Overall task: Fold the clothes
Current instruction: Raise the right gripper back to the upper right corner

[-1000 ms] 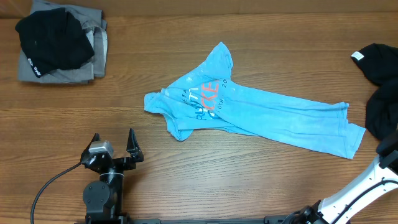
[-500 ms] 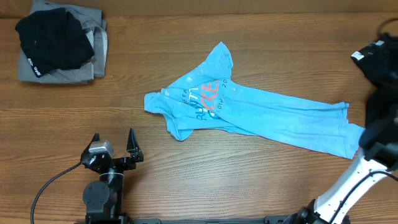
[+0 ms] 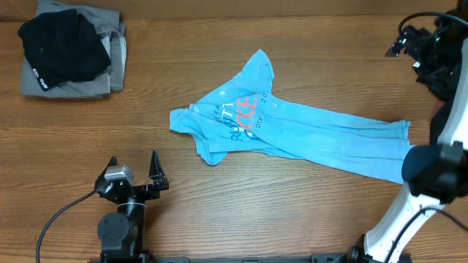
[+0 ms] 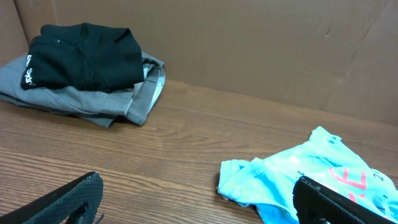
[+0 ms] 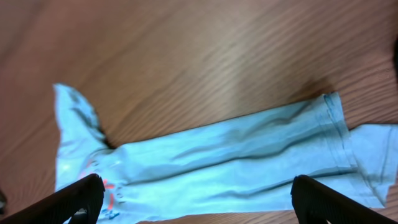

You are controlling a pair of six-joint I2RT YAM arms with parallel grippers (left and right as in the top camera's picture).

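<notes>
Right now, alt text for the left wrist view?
A black garment sits atop a grey garment, far left on a wooden table. A crumpled light-blue T-shirt lies lower right. The left end effector, fingers open, frames the bottom corners.

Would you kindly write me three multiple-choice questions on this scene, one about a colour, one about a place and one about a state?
1. What colour is the T-shirt?
A. Green
B. Light blue
C. Yellow

2. Where does the black garment at the far left lie?
A. On the grey garment
B. On the T-shirt
C. Inside a gripper

3. How is the left gripper?
A. Shut on the T-shirt
B. Shut on nothing
C. Open and empty

Answers: 1 B, the overhead view shows it light blue; 2 A, grey fabric shows beneath and beside it; 3 C, its jaws stand apart with nothing between them.
</notes>
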